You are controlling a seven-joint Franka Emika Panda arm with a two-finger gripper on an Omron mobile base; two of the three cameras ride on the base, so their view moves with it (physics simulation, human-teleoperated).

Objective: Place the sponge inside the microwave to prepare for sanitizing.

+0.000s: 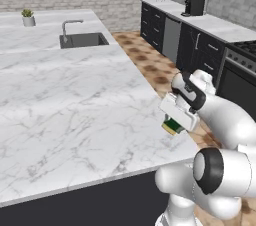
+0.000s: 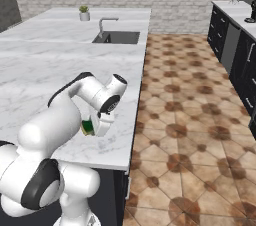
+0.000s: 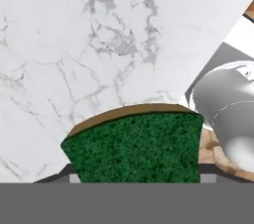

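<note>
The sponge (image 1: 171,127), green with a yellow layer, sits between the fingers of my gripper (image 1: 175,125), which is shut on it. The gripper hangs just above the near right corner of the white marble island counter (image 1: 75,105). From the right base view, the sponge (image 2: 88,126) shows under the bent white arm, held by the gripper (image 2: 92,126) over the counter's front edge. In the hand view the green face of the sponge (image 3: 134,143) is large and close, with marble behind it. The microwave is out of view.
A sink (image 1: 83,39) with a faucet (image 1: 66,26) is set in the island's far end, and a small potted plant (image 1: 28,17) stands beyond it. A tiled floor aisle (image 2: 190,120) runs on the right, lined by dark cabinets (image 1: 197,45) with a black appliance (image 1: 194,5) on top.
</note>
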